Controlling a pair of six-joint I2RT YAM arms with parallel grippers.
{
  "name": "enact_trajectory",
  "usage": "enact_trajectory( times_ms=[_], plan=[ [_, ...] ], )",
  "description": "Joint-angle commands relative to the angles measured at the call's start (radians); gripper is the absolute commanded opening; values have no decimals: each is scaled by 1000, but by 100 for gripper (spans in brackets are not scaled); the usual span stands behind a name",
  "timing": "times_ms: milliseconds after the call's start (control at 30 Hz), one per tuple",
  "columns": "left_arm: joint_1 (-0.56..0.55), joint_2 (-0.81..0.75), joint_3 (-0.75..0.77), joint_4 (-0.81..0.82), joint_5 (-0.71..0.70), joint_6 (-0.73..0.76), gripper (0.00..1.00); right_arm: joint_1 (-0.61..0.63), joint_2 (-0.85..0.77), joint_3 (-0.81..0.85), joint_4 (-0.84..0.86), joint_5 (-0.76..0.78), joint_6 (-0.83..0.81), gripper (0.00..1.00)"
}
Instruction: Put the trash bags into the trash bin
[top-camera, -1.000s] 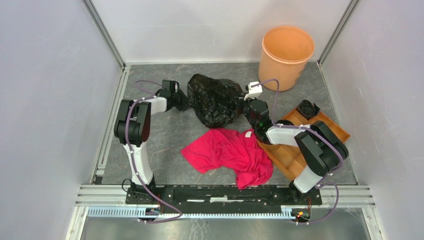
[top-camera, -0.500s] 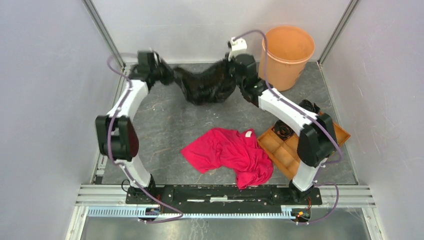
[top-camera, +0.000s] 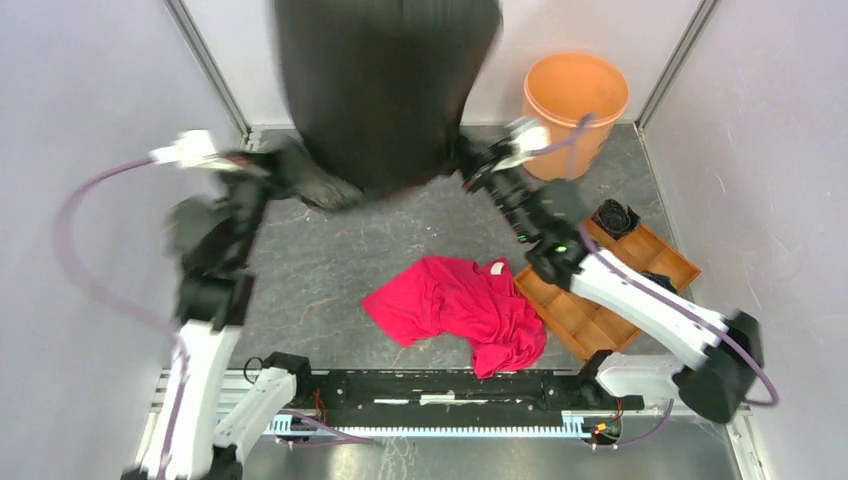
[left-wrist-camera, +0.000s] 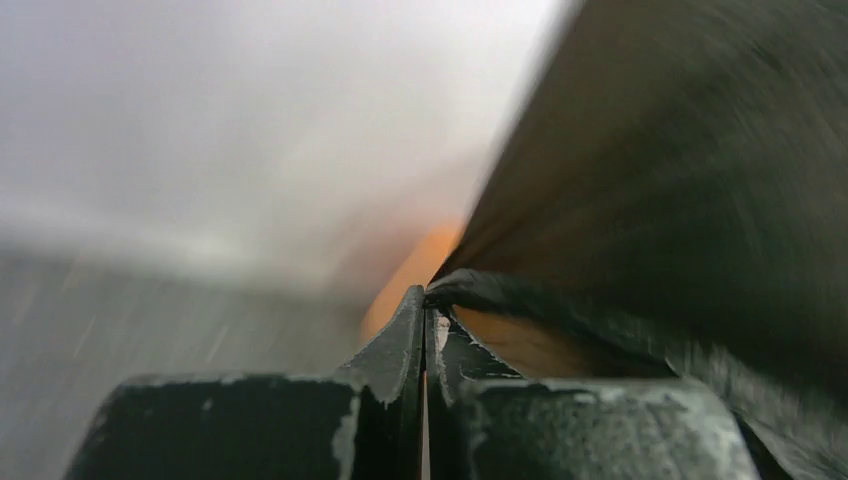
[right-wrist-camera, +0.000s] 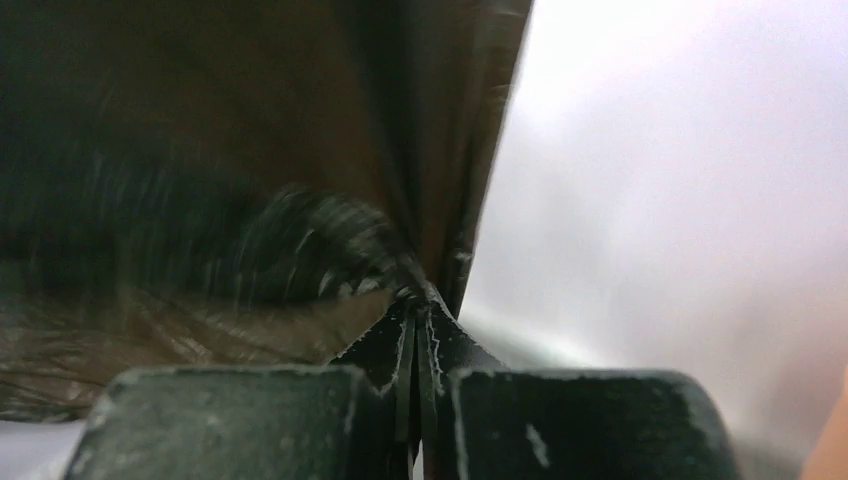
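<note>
The left tool (left-wrist-camera: 425, 300), pinched shut on one edge of the black trash bag (top-camera: 385, 90), and the right tool (right-wrist-camera: 418, 305), clamped on the other, hold it spread aloft, left of the orange trash bin (top-camera: 603, 125); keeping both edges taut while carrying it rightward should seat it.

both arms had white tube parts with fat black joints, the left arm (top-camera: 210, 292) all blurry and the right arm (top-camera: 640, 308) with a tiny green light (top-camera: 557, 243). a thin purple cable (top-camera: 65, 235) looped along each arm, and a small white box (top-camera: 528, 134) sat near each wrist. the left gripper (left-wrist-camera: 425, 300) and right gripper (right-wrist-camera: 418, 312) had black pointed fingers (left-wrist-camera: 385, 355) with pale scratches and chipped edges.
</note>
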Motion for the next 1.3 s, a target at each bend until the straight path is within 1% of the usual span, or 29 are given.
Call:
enact_trajectory(
  times_ms=[0,100,167,233,300,367,467,533,667,767,833,900,967,1100,1200,1233,1267],
  plan=[
    [12,180,-425,-321,-58,50,2,2,179,-288,-31,26,31,1],
    [18,143,-555,-317,-50,29,2,1,241,-399,11,-32,71,1],
    [18,135,-578,-318,-39,21,2,1,259,-431,22,-59,94,1],
    [19,133,-562,-329,-48,25,2,1,252,-435,21,-65,100,1],
    [20,137,-510,-351,-59,39,2,1,232,-409,4,-68,91,1],
    [20,140,-433,-380,-69,49,2,1,217,-347,-52,-83,65,1],
    [20,135,-280,-440,-96,89,2,1,192,-243,-145,-101,31,1],
    [20,118,-179,-486,-147,117,2,1,157,-207,-175,-95,14,1],
    [20,52,-40,-549,-279,180,2,2,68,-221,-133,-78,19,1],
    [20,-49,-41,-553,-410,220,2,1,59,-251,-52,-88,33,1],
    [19,-126,-55,-539,-494,222,2,1,71,-258,-7,-88,38,5],
    [15,-152,-38,-546,-547,243,2,1,92,-248,41,-98,36,8],
    [15,-149,-24,-545,-581,263,2,1,126,-223,85,-115,41,16],
    [15,-107,15,-518,-594,329,2,2,219,-88,105,-185,40,48],
    [15,-92,10,-455,-654,401,2,2,258,19,78,-163,-24,66],
    [15,-92,-4,-428,-679,416,2,2,261,40,71,-151,-38,72],
    [15,-93,-32,-392,-697,424,2,2,260,58,67,-131,-86,78]
  ],
)
